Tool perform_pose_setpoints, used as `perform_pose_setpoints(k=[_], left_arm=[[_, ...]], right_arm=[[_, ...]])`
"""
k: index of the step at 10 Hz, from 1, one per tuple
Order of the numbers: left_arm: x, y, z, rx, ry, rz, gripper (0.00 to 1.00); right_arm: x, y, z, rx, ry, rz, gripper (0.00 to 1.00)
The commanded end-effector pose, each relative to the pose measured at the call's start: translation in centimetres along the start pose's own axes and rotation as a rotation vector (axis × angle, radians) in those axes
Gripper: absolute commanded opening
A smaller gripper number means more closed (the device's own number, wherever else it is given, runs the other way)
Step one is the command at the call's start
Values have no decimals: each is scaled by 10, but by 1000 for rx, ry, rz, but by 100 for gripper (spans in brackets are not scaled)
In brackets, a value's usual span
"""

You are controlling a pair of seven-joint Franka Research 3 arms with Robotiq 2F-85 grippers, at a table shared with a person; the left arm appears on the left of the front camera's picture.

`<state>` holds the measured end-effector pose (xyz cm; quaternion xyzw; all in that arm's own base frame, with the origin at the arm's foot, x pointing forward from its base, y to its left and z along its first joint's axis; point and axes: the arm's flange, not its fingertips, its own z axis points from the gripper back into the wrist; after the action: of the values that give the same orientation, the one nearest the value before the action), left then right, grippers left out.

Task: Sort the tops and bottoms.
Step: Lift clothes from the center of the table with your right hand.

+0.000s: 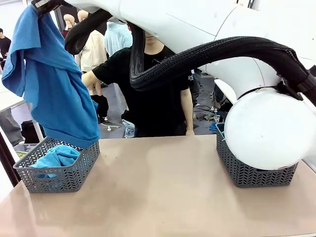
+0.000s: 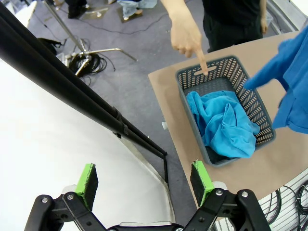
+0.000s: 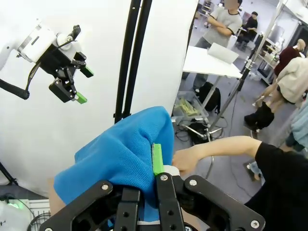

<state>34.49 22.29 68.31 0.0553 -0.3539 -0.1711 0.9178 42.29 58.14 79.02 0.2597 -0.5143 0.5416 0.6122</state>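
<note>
The wide tan counter (image 1: 158, 187) carries a grey perforated plastic basket at each end. A medium blue fabric shirt (image 1: 52, 84) hangs high above the left basket (image 1: 57, 173), its lower hem draping down to the basket's far rim. The right end effector (image 3: 144, 159) is clamped shut on this shirt, bunched cloth wedged between its green pads. Inside the left basket lies a crumpled light turquoise fabric shirt (image 2: 224, 122). A person in a black T-shirt (image 1: 158, 89) stands at the far side; the person's hand (image 2: 185, 36) points an index finger down at the far wall of that basket. The right basket (image 1: 254, 170) is partly hidden behind a white arm joint. The left end effector (image 2: 144, 178) hangs off the counter's side, jaws spread wide and holding nothing.
</note>
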Motion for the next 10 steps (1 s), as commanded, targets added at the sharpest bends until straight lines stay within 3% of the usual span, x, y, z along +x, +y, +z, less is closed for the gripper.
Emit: perform_pose_setpoints(k=[1,10], left_arm=[[1,1,0,2,-1,0,100],[1,1,0,2,-1,0,100]], right_arm=[[2,0,2,-6,-2,6,0],[0,0,0,0,0,0,0]])
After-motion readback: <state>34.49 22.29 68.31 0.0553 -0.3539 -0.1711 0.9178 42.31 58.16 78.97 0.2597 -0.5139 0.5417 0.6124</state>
